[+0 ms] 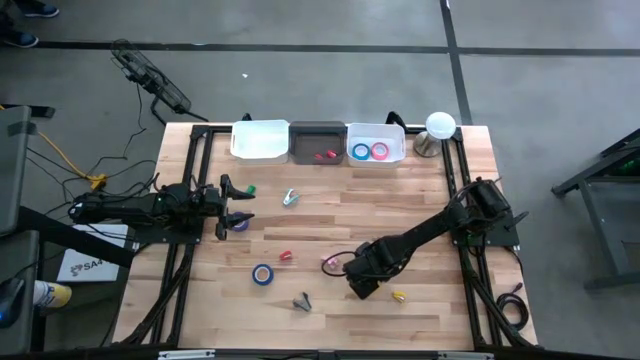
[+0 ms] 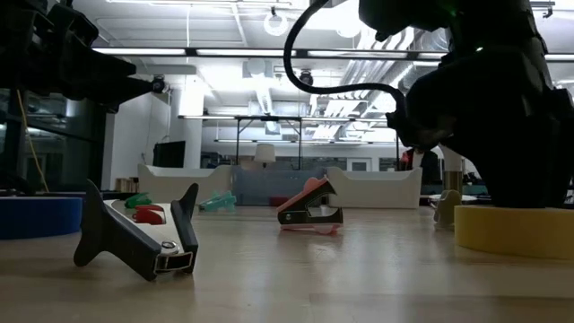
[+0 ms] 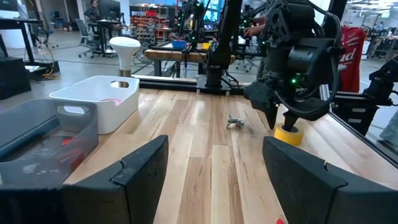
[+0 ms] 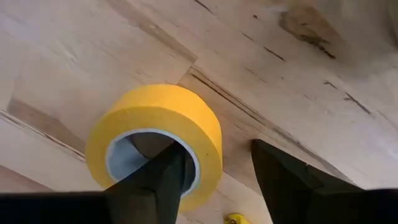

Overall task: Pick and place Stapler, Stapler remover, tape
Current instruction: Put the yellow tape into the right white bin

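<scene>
Straddling the wall of the yellow ring-shaped tape roll (image 4: pixel 155 140) near the desk's (image 1: pixel 420 200) front edge, the right gripper's (image 4: pixel 217 168) fingers stand part open, not yet clamping; next, I judge, squeeze and lift.

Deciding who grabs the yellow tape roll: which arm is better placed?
Right, probably. The right gripper already straddles the yellow tape roll's wall, one finger inside its ring. The left gripper sits open across the table.
</scene>
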